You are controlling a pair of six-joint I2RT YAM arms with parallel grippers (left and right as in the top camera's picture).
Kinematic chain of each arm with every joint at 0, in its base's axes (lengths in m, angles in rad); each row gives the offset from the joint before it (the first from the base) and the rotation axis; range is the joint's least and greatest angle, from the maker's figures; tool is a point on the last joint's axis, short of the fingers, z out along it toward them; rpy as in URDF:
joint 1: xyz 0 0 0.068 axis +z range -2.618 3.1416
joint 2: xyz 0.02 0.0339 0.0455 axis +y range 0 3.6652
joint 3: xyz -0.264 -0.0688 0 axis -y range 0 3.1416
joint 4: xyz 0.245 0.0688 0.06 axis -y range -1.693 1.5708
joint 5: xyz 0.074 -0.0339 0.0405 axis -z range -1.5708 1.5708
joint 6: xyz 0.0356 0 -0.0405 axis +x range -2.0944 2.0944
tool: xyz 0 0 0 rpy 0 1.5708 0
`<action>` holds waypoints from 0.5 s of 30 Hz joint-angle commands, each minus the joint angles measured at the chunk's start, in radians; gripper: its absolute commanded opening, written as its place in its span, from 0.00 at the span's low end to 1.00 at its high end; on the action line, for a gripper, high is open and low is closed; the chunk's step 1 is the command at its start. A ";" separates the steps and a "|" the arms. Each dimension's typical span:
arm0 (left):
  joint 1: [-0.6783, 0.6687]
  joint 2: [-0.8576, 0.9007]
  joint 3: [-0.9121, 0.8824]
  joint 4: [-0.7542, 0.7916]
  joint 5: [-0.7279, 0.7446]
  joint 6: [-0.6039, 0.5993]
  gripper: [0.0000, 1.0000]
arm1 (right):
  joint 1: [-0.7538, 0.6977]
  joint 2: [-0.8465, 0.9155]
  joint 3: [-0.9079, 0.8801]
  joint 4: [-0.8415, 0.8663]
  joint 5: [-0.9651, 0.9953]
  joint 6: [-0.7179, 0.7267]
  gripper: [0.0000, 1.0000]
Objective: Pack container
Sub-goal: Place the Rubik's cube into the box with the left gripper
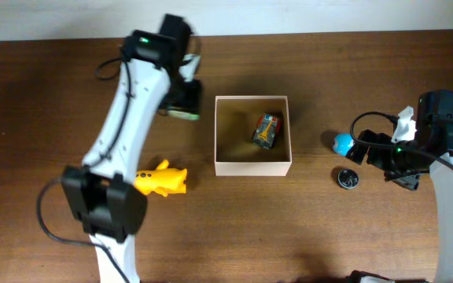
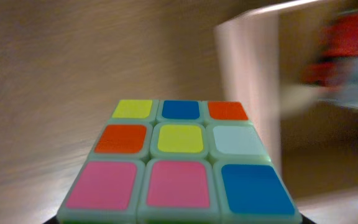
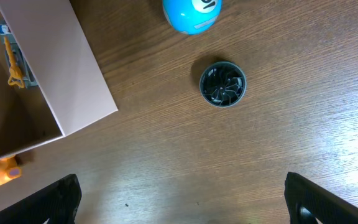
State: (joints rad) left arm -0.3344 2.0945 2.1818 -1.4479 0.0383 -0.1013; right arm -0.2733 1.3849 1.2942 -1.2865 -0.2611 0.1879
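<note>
Here's the box [image 1: 252, 167], square and open-topped, sitting mid-worktop [image 1: 53, 94], a shade nearer the far edge than the near one. One small multicoloured toy [image 1: 267, 130] lies inside, toward the box's right wall.

The left arm reaches for the far edge, and its claw [image 1: 181, 101] hangs just beside the box's left wall, left of its far-left corner. It's clamped on a puzzle cube [image 1: 185, 112]. The left wrist view shows that cube [image 2: 180, 163] sharp and filling the lower middle of the frame, with yellow, blue, orange, white and pink tiles. The box wall [image 2: 247, 93] and the toy [image 2: 347, 50] behind it are smeared. The fingers themselves are out of that shot.

Toward the near-left corner a yellow toy [image 1: 163, 179] lies flat on the wood, beside the arm's lower link and apart from the box.

On the right side of the worktop, the right claw [image 1: 388, 165] is spread wide with nothing in it. In the right wrist view its fingers [image 3: 61, 199] show only at the bottom corners. Ahead of them sit a blue ball [image 3: 191, 12] and a small dark round object [image 3: 222, 83], close together but not touching. Both rest on the wood between the box and the right edge.
</note>
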 commanded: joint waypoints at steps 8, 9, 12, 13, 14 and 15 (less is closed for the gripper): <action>-0.246 0.037 -0.066 0.164 -0.008 -0.259 0.54 | -0.001 -0.004 0.018 -0.001 0.011 0.008 0.99; -0.254 0.055 -0.072 0.174 -0.017 -0.274 0.54 | -0.001 -0.004 0.018 -0.002 0.011 0.008 0.99; -0.261 0.114 -0.076 0.194 -0.051 -0.315 0.53 | -0.001 -0.004 0.018 -0.004 0.010 0.008 0.99; -0.261 0.128 -0.076 0.205 -0.058 -0.319 0.53 | -0.001 -0.004 0.018 -0.004 0.010 0.008 0.99; -0.258 0.142 -0.076 0.219 -0.065 -0.320 0.53 | -0.001 -0.004 0.018 -0.005 0.010 0.008 0.99; -0.254 0.153 -0.076 0.231 -0.072 -0.322 0.53 | -0.001 -0.004 0.018 -0.005 0.010 0.008 0.99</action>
State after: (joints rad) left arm -0.5991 2.2063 2.1128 -1.2373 0.0143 -0.3683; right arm -0.2733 1.3849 1.2942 -1.2877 -0.2592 0.1875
